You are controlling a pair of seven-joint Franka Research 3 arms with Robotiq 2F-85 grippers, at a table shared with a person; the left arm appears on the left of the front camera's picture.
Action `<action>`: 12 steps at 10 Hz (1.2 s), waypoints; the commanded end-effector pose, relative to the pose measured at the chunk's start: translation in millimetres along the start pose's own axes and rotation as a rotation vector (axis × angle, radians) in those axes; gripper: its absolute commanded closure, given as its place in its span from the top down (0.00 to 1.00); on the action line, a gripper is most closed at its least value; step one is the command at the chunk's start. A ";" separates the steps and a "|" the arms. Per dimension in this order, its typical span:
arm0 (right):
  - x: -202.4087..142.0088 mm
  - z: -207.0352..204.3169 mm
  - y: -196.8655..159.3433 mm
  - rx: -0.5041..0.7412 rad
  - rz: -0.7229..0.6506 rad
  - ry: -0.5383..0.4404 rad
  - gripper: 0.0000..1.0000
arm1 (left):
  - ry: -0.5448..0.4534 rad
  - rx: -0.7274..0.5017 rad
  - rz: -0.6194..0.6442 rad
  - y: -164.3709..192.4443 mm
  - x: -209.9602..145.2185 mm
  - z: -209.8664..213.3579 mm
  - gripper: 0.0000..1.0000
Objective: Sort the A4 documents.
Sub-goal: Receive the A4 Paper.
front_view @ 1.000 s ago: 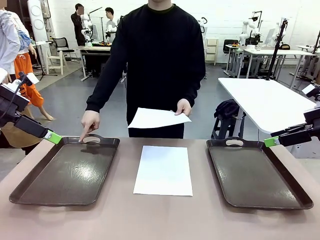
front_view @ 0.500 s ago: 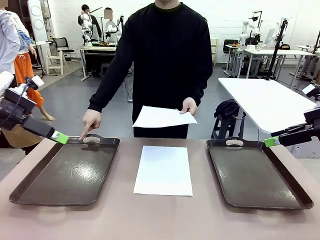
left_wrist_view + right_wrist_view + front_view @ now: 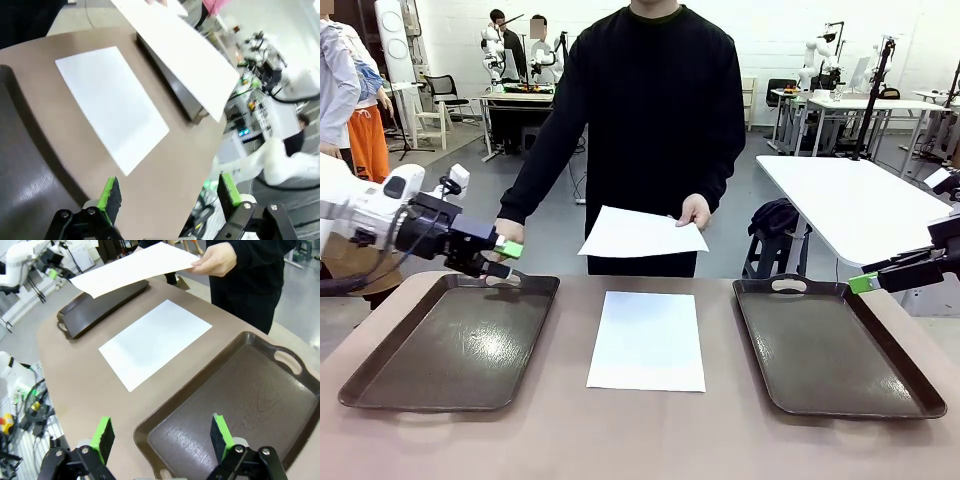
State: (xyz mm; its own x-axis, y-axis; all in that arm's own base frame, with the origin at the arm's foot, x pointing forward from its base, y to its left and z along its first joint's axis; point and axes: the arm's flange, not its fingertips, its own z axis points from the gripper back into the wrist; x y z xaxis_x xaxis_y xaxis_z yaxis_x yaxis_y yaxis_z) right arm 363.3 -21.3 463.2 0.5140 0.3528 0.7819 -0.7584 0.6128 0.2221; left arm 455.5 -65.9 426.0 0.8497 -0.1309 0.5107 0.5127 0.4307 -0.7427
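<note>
Two thin white rectangular paper sheets are in sight. The flat sheet (image 3: 646,340) lies in the middle of the long brown table (image 3: 640,435). It sits between two dark brown rectangular trays with handles, the left tray (image 3: 450,350) and the right tray (image 3: 830,350), and touches neither. Its long side runs from the robot's edge toward the person, with a short end facing the person.

The held sheet (image 3: 638,233) is up in the air above the far edge of the table. The person's hand (image 3: 692,211) pinches its right end. It is nearly level, and its long side runs across, left to right.

From the front, the left gripper (image 3: 508,260) hangs over the far handle of the left tray, just in front of the person's other hand (image 3: 505,232). It is side-on there. The left wrist view shows its green pads (image 3: 110,192) far apart with nothing between them.

The right gripper (image 3: 865,283) is off the far right corner of the right tray. In the right wrist view its pads (image 3: 103,432) stand wide and empty above that tray.
</note>
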 end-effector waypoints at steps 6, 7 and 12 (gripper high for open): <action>1.3 -3.8 -4.3 0.016 0.016 -0.028 1.00 | -0.147 -0.204 0.239 63.9 75.5 -61.6 1.00; 1.3 -3.8 -4.3 0.016 0.016 -0.028 1.00 | -0.145 -0.212 0.242 66.3 86.7 -74.1 1.00; 1.3 -3.8 -4.3 0.016 0.016 -0.028 1.00 | -0.074 -0.273 0.420 74.5 120.6 -113.0 1.00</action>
State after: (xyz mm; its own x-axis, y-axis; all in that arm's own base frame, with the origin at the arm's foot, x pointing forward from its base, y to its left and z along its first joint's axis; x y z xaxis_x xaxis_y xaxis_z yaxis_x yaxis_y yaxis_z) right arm 363.7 -20.4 463.8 0.5131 0.3554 0.7813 -0.7597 0.6117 0.2206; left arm 602.4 -148.3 382.1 0.9694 0.0699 0.2352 0.2187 0.1888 -0.9574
